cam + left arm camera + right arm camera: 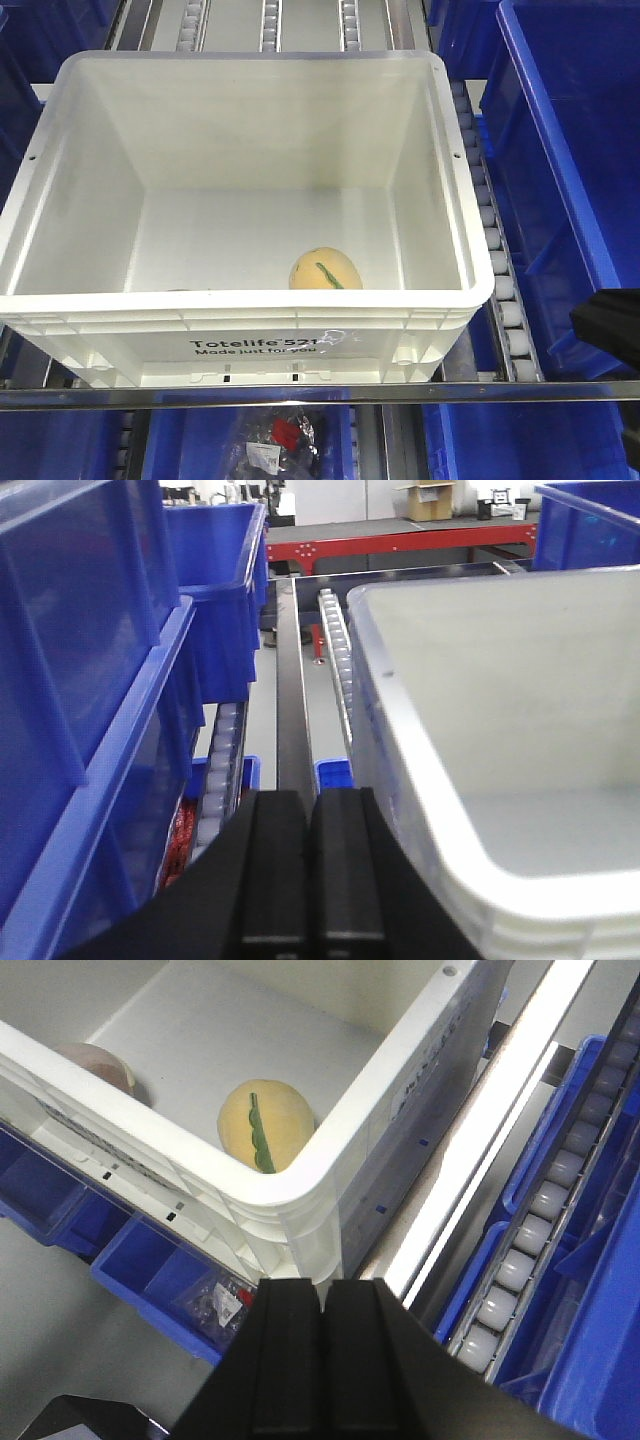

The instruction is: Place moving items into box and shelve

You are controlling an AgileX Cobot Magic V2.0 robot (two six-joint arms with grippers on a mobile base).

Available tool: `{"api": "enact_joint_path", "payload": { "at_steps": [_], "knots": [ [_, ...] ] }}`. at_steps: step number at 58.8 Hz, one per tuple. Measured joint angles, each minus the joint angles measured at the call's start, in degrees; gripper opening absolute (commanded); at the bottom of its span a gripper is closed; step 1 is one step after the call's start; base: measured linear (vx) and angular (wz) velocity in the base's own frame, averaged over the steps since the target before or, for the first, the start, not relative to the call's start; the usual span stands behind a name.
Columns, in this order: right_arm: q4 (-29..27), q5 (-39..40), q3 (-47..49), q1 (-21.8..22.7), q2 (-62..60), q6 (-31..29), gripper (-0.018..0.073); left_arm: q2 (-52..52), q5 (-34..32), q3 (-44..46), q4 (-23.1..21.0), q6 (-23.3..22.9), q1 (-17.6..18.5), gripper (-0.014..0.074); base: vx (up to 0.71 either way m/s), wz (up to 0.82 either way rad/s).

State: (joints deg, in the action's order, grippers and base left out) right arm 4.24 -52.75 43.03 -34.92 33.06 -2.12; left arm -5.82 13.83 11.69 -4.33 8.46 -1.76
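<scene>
Blue bins (560,150) flank both sides — bagged parts (275,440) lie below.

The white box's (240,300) near wall is hiding the bottom of the yellow-orange ball (325,270) and nearly all of a second, pinkish item (95,1063), which is showing only as a sliver in the front view. The steel front bar (300,393) is partly covering a clear bag (275,440) below, its contents too small to identify.

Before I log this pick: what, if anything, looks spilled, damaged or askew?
Nothing stands out. The white box sits level on the roller rack, with the yellow ball resting inside, and nothing spilled.
</scene>
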Motion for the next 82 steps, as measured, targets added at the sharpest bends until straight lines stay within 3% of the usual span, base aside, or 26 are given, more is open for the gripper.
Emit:
{"api": "enact_joint_path", "payload": {
  "at_steps": [15,34,41,56,71,82],
  "knots": [
    [0.0,0.0,0.0,0.0,0.0,0.0,-0.0016,4.7,-6.5,-10.1,1.2,-1.5,0.0,-0.0022,0.0,0.0],
    [0.0,-0.1,0.0,0.0,0.0,0.0,-0.0016,6.5,-8.6,-13.3,13.8,-18.1,0.5,-0.0022,0.0,0.0],
    [0.0,-0.1,0.0,0.0,0.0,0.0,-0.0016,6.5,-9.2,-13.3,13.4,-18.0,0.5,-0.0022,0.0,0.0],
    [0.0,-0.1,0.0,0.0,0.0,0.0,-0.0016,6.5,-10.7,-13.3,7.1,-10.4,0.6,-0.0022,0.0,0.0],
    [0.0,-0.1,0.0,0.0,0.0,0.0,-0.0016,6.5,-11.1,-13.3,11.0,-15.1,2.3,-0.0022,0.0,0.0],
    [0.0,-0.1,0.0,0.0,0.0,0.0,-0.0016,6.5,-11.1,-13.3,11.5,-15.9,2.4,-0.0022,0.0,0.0]
  ]
}}
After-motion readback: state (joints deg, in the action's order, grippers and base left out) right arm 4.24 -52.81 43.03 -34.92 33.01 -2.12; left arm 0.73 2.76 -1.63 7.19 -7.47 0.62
